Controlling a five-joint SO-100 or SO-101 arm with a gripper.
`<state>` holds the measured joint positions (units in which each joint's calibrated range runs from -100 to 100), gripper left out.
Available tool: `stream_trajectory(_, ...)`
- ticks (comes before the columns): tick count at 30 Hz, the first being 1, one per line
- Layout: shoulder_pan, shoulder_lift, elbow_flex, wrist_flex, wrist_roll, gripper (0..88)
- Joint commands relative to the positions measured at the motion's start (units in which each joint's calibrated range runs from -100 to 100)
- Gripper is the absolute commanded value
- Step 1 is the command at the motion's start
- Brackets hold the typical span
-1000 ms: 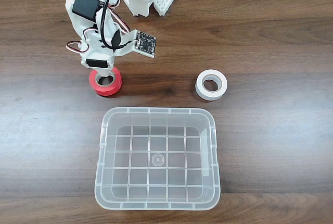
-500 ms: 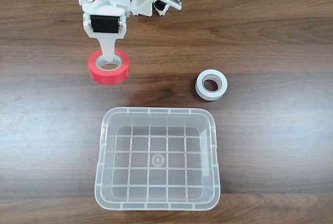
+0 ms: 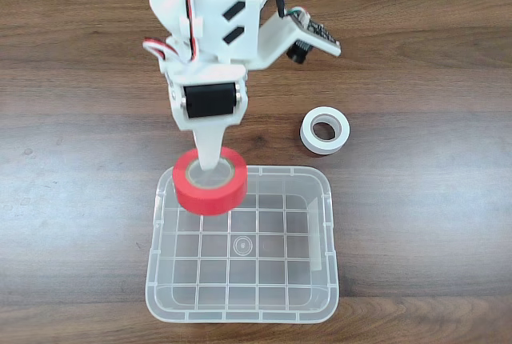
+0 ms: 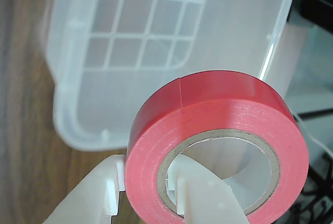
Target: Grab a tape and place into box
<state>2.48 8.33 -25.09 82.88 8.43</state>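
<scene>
In the fixed view, the white gripper (image 3: 210, 170) pinched the red tape (image 3: 210, 182), one finger through its core, holding it above the upper-left corner of the clear box (image 3: 330, 224). To the right, a white tape roll (image 3: 325, 130) lay on the wooden table (image 3: 416, 56).

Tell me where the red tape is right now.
In the fixed view the red tape is held in the gripper, raised over the upper-left corner of the clear box, left of the white tape roll lying on the table.
</scene>
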Motion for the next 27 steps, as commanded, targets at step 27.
stream_trajectory(27,-1.60,26.83,-29.97,3.59,-2.36,1.2)
